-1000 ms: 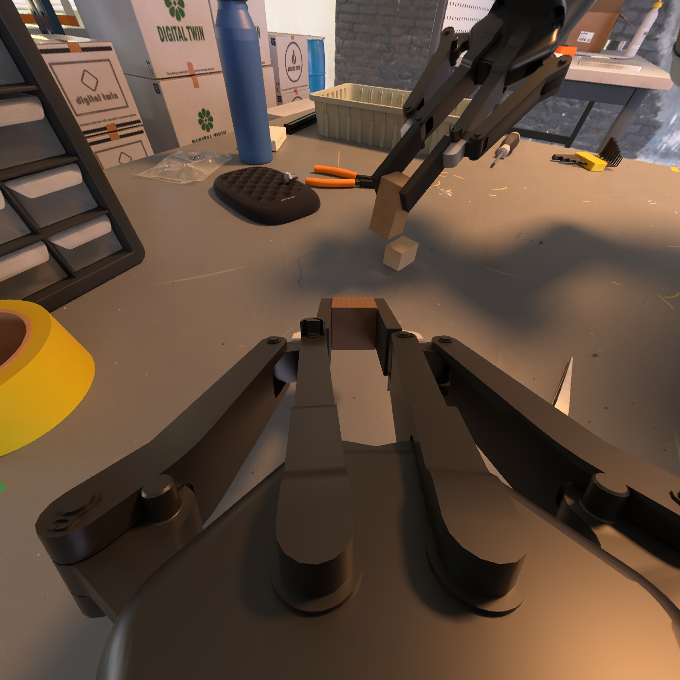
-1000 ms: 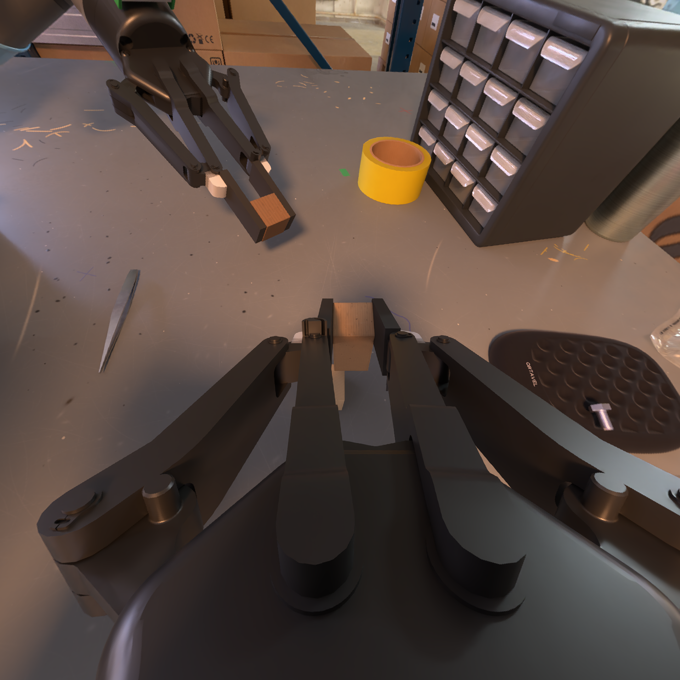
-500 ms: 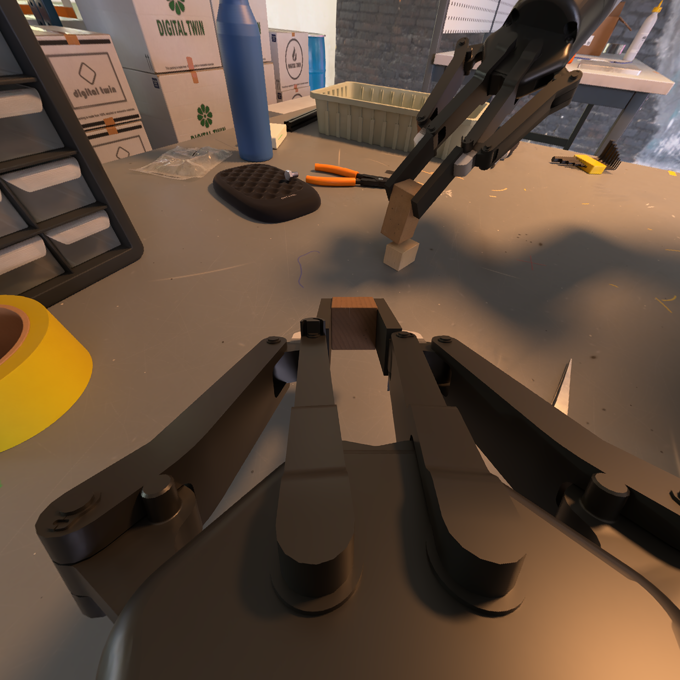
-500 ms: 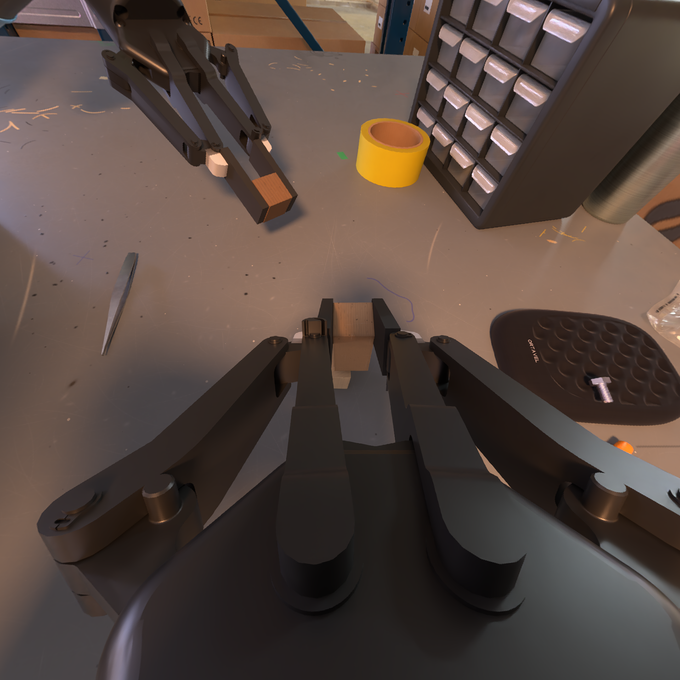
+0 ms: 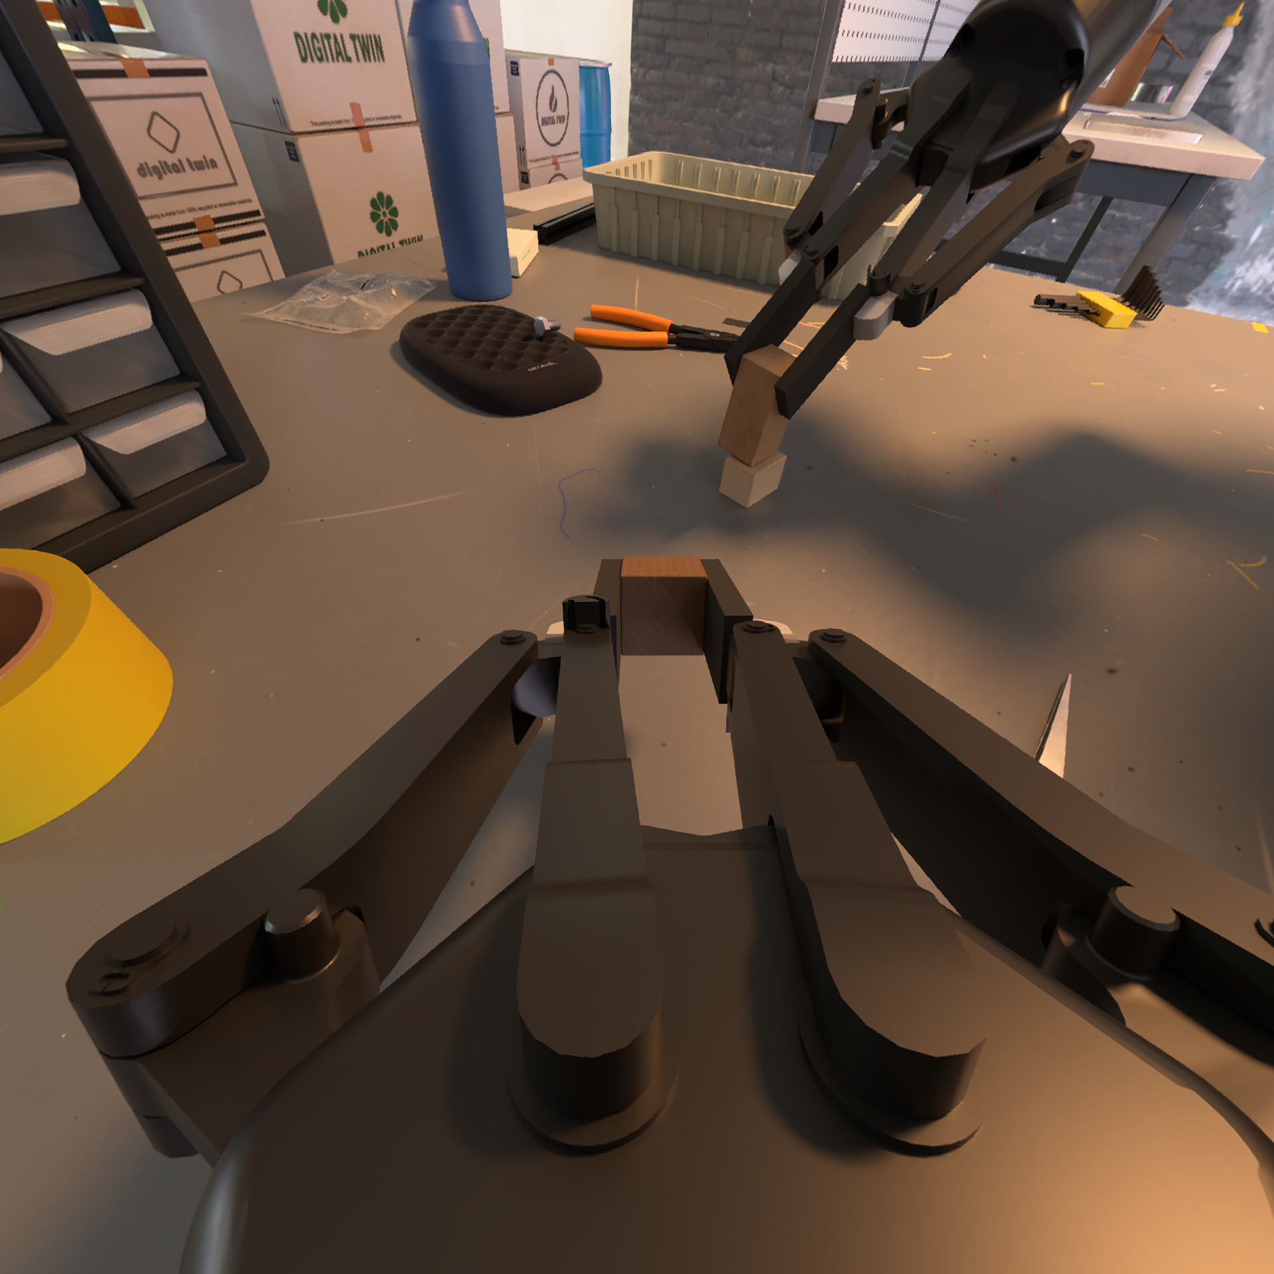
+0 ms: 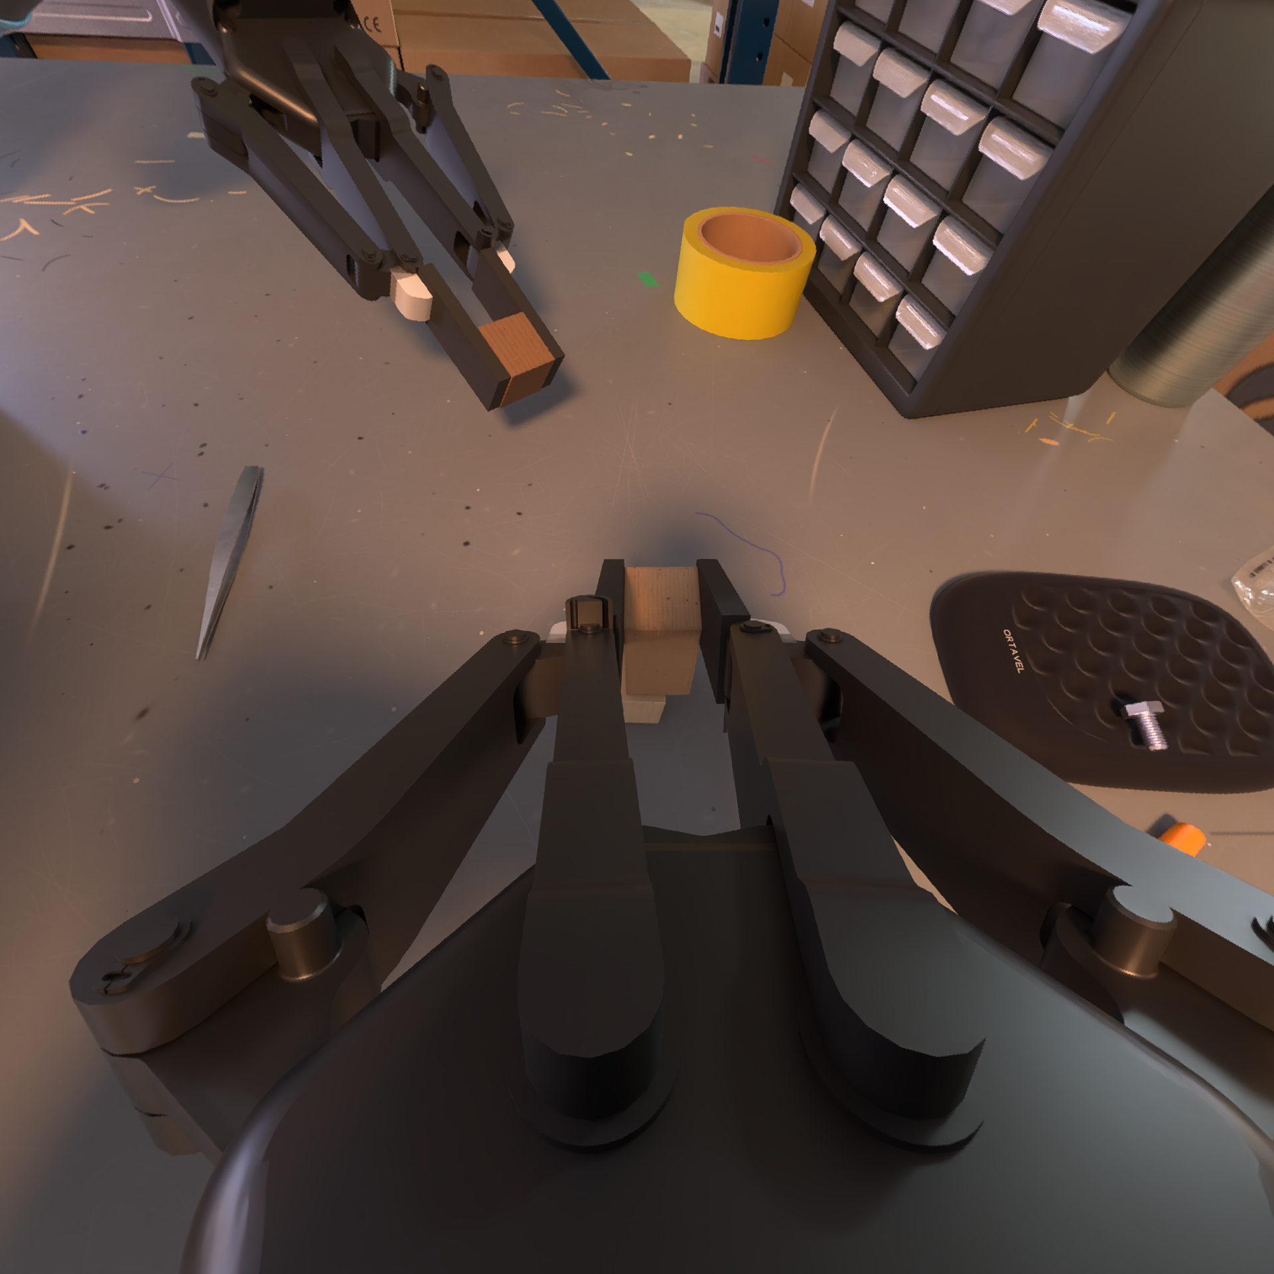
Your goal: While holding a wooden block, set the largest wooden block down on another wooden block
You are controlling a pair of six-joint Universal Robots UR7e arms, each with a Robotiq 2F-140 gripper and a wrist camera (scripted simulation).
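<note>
My left gripper (image 5: 663, 607) is shut on a dark brown wooden block (image 5: 662, 605) and holds it above the table; it also shows in the right wrist view (image 6: 518, 364). My right gripper (image 6: 660, 598) is shut on the large tan wooden block (image 6: 660, 624). In the left wrist view this large block (image 5: 753, 408) hangs tilted, its lower end touching the top of a small pale wooden cube (image 5: 750, 478) on the table. In the right wrist view only a bit of the cube (image 6: 644, 709) shows under the large block.
A yellow tape roll (image 6: 744, 272) and a drawer cabinet (image 6: 979, 193) stand near the left gripper. A black dimpled mat (image 5: 498, 358) with a bolt, orange pliers (image 5: 641, 329), a blue bottle (image 5: 462, 152), a beige bin (image 5: 696, 214) and a metal pointed tool (image 6: 227, 558) lie around.
My right gripper has lowered the large block from above the pale cube onto its top. The left gripper with the brown block has hardly moved.
</note>
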